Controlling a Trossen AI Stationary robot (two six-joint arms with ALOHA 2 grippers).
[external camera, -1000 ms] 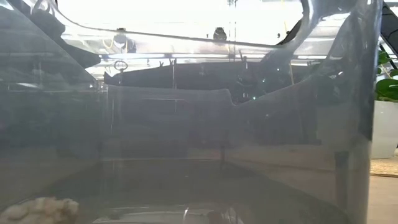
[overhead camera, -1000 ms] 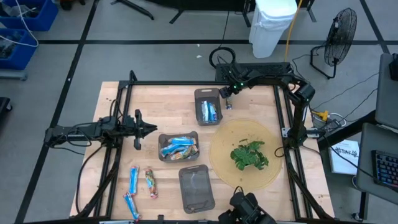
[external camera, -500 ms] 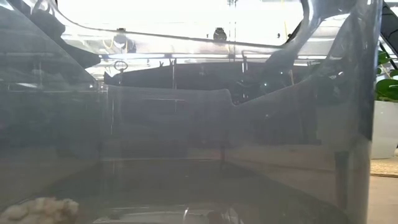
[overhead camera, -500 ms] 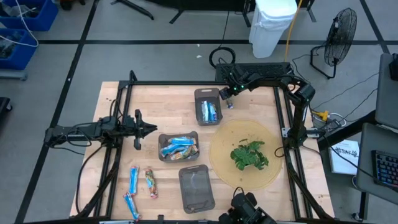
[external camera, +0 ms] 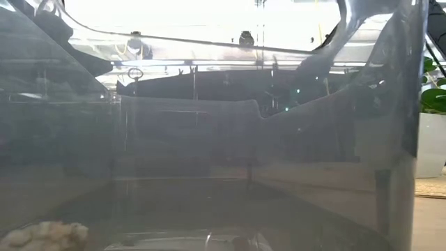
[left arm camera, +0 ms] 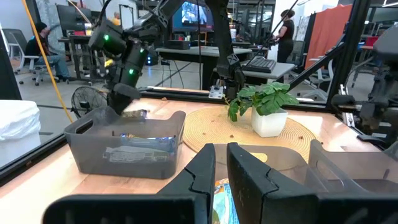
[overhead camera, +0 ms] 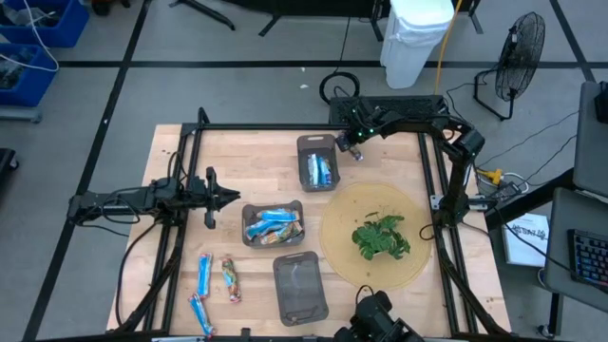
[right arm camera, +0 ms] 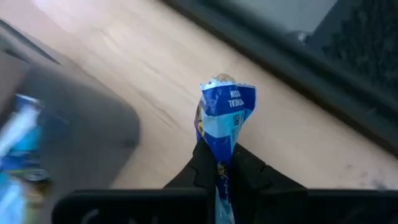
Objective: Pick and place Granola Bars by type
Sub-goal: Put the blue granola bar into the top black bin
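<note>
Beside the far grey tray (overhead camera: 317, 161), just off its outer corner, the right gripper (overhead camera: 353, 150) has its fingers pressed together on a blue-and-white granola bar (right arm camera: 224, 127); the right wrist view shows the wrapper standing up from between the dark fingers, over bare wood with the tray's rounded corner close by. That tray already holds blue bars, so the pinch likely serves to lift a same-type bar that lies outside the wall and bring it in over the rim. Room is tight there: the tray wall on one side, the black table frame (overhead camera: 304, 128) on the other, so a straight rise looks safest before any sideways move.

Nearer than that tray sits the middle tray (overhead camera: 274, 224), piled with mixed bars (overhead camera: 271, 222); past it, an empty third tray (overhead camera: 300, 285). Off to the side of the middle tray, the left gripper (overhead camera: 231, 197) waits with its fingers nearly together and nothing seen between them. Three loose bars (overhead camera: 205, 273) lie on open wood by the third tray. A potted plant (overhead camera: 382, 236) on a round mat (overhead camera: 340, 228) fills the other side.
</note>
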